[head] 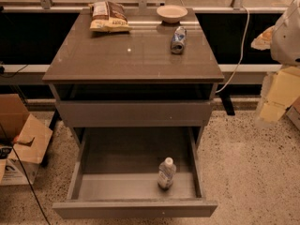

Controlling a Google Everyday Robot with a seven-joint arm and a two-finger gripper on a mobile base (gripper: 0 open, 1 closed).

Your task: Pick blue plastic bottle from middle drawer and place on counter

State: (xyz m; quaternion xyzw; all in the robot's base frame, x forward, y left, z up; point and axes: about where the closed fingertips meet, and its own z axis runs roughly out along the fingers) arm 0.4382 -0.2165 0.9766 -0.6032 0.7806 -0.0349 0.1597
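Item: bottle [166, 172], upright in open drawer [136, 209], front right. My pincer [276, 100]: well apart, upper right; grip state I cannot tell.

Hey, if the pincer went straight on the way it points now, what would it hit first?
Probably the speckled floor right of the cabinet. The pincer hangs at the picture's right edge, pointing down, beside the open middle drawer rather than over it, though depth is unclear.

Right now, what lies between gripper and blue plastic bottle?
Camera view: only floor and the middle drawer's right wall, between the gripper at the right edge and the blue plastic bottle.
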